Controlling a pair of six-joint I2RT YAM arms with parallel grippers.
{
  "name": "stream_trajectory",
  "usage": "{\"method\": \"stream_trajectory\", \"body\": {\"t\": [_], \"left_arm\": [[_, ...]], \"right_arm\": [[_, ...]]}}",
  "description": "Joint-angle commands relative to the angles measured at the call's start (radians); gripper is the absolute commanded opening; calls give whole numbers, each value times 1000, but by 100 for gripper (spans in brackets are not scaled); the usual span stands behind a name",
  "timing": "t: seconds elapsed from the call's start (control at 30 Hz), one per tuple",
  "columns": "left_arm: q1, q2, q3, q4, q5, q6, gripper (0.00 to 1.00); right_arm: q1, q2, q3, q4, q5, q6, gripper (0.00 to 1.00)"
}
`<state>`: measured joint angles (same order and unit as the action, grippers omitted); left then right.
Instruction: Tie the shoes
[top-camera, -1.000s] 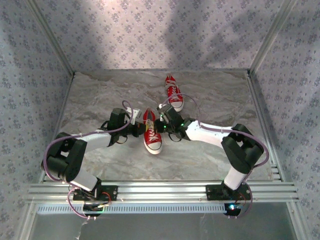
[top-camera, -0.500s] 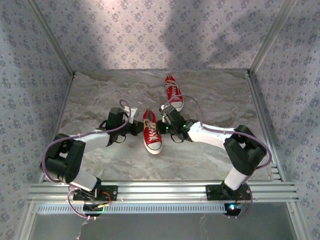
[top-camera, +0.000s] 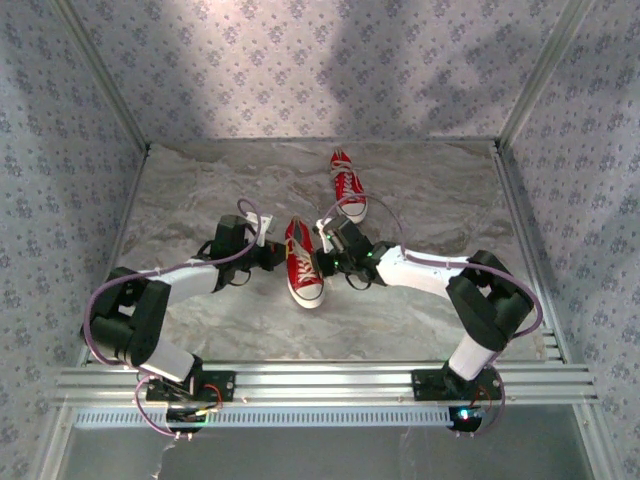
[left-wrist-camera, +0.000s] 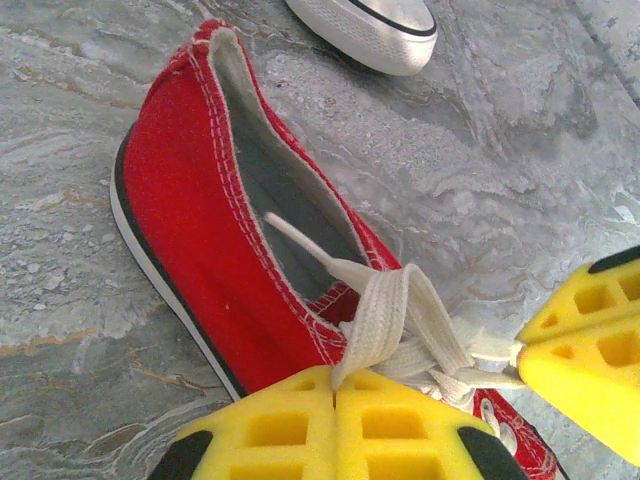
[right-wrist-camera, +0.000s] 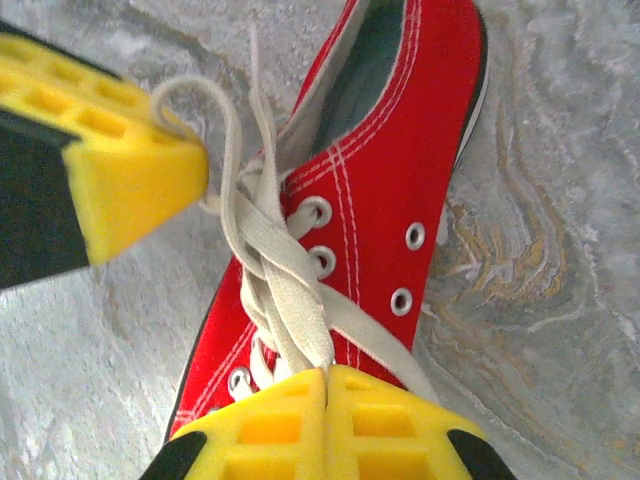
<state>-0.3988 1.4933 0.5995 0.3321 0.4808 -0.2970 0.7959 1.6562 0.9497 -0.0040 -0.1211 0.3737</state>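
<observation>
— Where are the shoes found?
— The near shoe (top-camera: 303, 268) is placed at the centre of the top view, toe toward the bottom edge, with a gripper at each side. The far shoe (top-camera: 347, 186) is set apart from it, above and right of centre, toe likewise turned toward the bottom edge.

— How are the laces (right-wrist-camera: 270, 250) arranged?
— On the near shoe they are lifted off the eyelets in flat white bands. These are crossed over the tongue and drawn out toward both sides.

— What is held, and how far are the fingers opened?
— The left gripper (left-wrist-camera: 335, 385) is closed completely. Its yellow fingers (left-wrist-camera: 270, 430) are pressed together at the bottom of the left wrist view, and a band of lace is pinched between them. The right gripper (right-wrist-camera: 327, 385) is closed just as tightly at the bottom of the right wrist view, with several bands clamped at its tips.

— What is seen around them?
— Both shoes are rested on a grey marbled table (top-camera: 420, 320), which is enclosed by patterned walls (top-camera: 300, 60).
</observation>
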Motion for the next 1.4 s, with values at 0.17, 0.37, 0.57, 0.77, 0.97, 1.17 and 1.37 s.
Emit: {"method": "stream_trajectory", "body": {"t": [0.17, 0.37, 0.57, 0.77, 0.97, 1.17, 1.37], "left_arm": [[10, -19, -7, -21, -15, 4, 0], [15, -36, -23, -2, -18, 0, 0], [11, -51, -50, 96, 101, 1, 0], [5, -128, -94, 134, 124, 2, 0], [-67, -162, -166, 129, 5, -45, 0], [-95, -104, -200, 167, -64, -87, 0], [-98, -49, -267, 324, -109, -185, 0]], "right_arm": [[-1, -39, -29, -53, -55, -106, 0], [0, -52, -19, -125, 72, -87, 0], [13, -34, 18, -104, 53, -60, 0], [42, 11, 81, -114, 36, -75, 0], [46, 25, 99, -168, 26, -103, 0], [53, 38, 109, -187, -3, -125, 0], [55, 23, 120, -186, -25, -137, 22]]}}
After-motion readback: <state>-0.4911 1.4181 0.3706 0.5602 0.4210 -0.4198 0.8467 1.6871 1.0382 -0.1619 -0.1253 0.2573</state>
